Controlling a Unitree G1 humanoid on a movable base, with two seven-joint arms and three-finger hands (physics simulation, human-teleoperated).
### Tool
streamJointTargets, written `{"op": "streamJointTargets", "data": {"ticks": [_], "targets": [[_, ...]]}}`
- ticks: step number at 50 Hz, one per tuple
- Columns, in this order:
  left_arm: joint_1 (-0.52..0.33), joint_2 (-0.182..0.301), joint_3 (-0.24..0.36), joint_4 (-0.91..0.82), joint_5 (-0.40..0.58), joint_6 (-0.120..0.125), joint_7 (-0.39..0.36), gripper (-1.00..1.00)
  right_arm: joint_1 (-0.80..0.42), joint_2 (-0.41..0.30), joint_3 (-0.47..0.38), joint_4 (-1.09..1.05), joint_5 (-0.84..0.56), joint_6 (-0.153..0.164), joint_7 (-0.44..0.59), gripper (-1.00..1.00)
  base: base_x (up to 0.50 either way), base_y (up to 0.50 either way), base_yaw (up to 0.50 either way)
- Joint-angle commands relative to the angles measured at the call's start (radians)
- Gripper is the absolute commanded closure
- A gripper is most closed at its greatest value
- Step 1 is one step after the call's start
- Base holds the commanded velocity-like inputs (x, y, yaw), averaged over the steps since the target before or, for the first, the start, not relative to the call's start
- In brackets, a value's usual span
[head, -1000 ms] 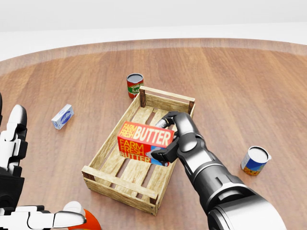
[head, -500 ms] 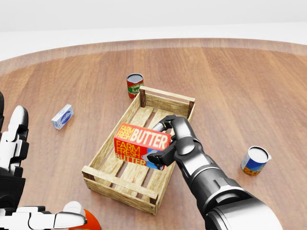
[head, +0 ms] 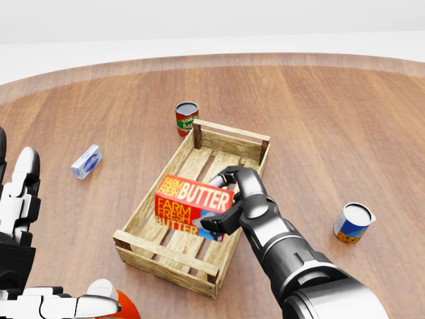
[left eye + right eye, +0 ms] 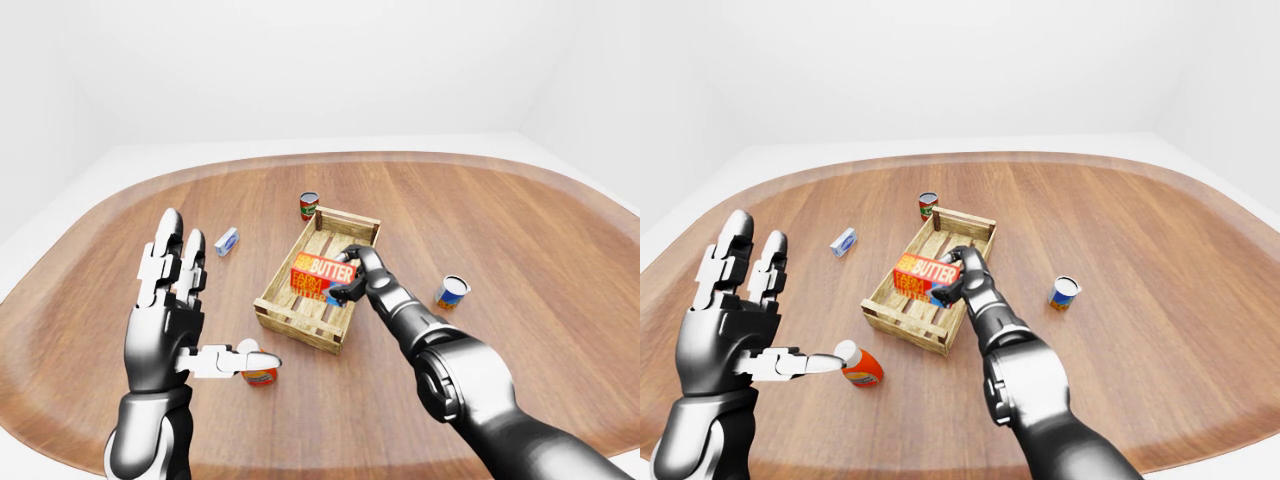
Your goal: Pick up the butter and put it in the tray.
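Red butter (image 3: 192, 205) pinched in right hand (image 3: 234, 199) | over tray (image 3: 153, 211) slats, long axis 3–9 o'clock | left hand (image 4: 170, 320) spread, idle

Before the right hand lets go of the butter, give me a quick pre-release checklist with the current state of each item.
1. Right hand closed on the butter box: ok.
2. Butter over the inside of the wooden tray, not over a wall: ok.
3. Butter resting on the tray slats: cannot tell; it looks tilted and may be above them.
4. Tray interior free of other items: ok.
5. Left hand open, well clear of the tray: ok.
6. Red can outside the tray wall, not in the way: ok.
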Motion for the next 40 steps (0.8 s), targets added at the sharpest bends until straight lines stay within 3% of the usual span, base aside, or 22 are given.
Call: {"op": "streamJointTargets", "data": {"ticks": [1, 8, 9, 10, 11, 40], "targets": [[0.0, 0.0, 0.003, -0.003, -0.002, 0.0, -0.001, -1.0, -0.011, 0.001, -0.049, -0.025, -0.006, 0.0, -0.004, 1.0, 0.0, 0.0, 0.0], [0.0, 0.0, 0.005, -0.006, -0.005, 0.0, -0.003, -1.0, -0.013, 0.003, -0.049, -0.026, -0.007, 0.0, -0.005, 1.0, 0.0, 0.0, 0.0], [0.0, 0.0, 0.005, -0.006, -0.005, 0.0, -0.003, -1.0, -0.012, 0.003, -0.05, -0.025, -0.006, 0.0, -0.004, 0.84, 0.0, 0.0, 0.0], [-0.001, 0.0, 0.006, -0.007, -0.006, 0.0, -0.003, -1.0, -0.01, 0.004, -0.047, -0.025, -0.01, 0.0, -0.002, -0.65, 0.0, 0.0, 0.0], [0.0, 0.0, 0.006, -0.006, -0.005, 0.0, -0.003, -1.0, -0.009, 0.005, -0.05, -0.025, -0.008, 0.0, 0.0, -1.0, 0.0, 0.0, 0.0], [0.001, -0.001, 0.008, -0.014, -0.007, 0.0, -0.008, -1.0, -0.003, 0.011, -0.045, -0.026, -0.01, 0.0, 0.008, -1.0, 0.0, 0.0, 0.0]]}}
